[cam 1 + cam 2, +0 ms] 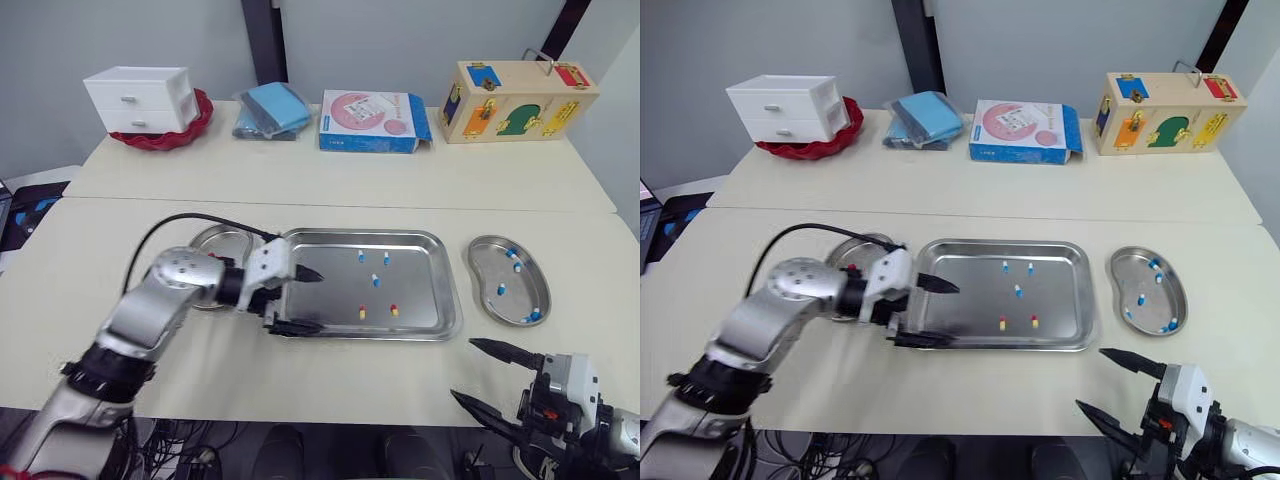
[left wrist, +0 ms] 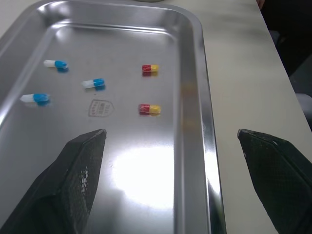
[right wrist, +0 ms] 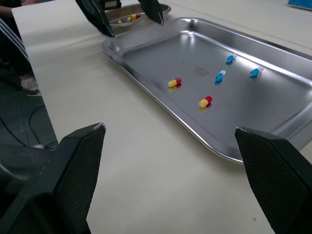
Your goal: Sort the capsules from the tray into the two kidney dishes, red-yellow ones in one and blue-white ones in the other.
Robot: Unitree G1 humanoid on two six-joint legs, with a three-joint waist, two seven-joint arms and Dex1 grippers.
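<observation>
The steel tray [image 1: 440, 300] lies mid-table and holds two red-yellow capsules [image 1: 362, 313] [image 1: 394, 311] and three blue-white capsules [image 1: 375, 279]. My left gripper [image 1: 305, 300] hangs open over the tray's left end, nothing between its fingers. The left kidney dish [image 1: 215, 240], partly hidden behind my left arm, holds red-yellow capsules [image 3: 132, 17]. The right kidney dish [image 1: 480, 280] holds several blue-white capsules [image 1: 513, 256]. My right gripper [image 1: 485, 375] is open near the table's front edge, right of the tray, empty.
At the back of the table stand a white drawer unit [image 1: 140, 98] on a red plate, a blue cloth bundle [image 1: 272, 110], a blue-pink box [image 1: 372, 122] and a wooden latch box [image 1: 515, 100]. A seam runs between the two tabletops.
</observation>
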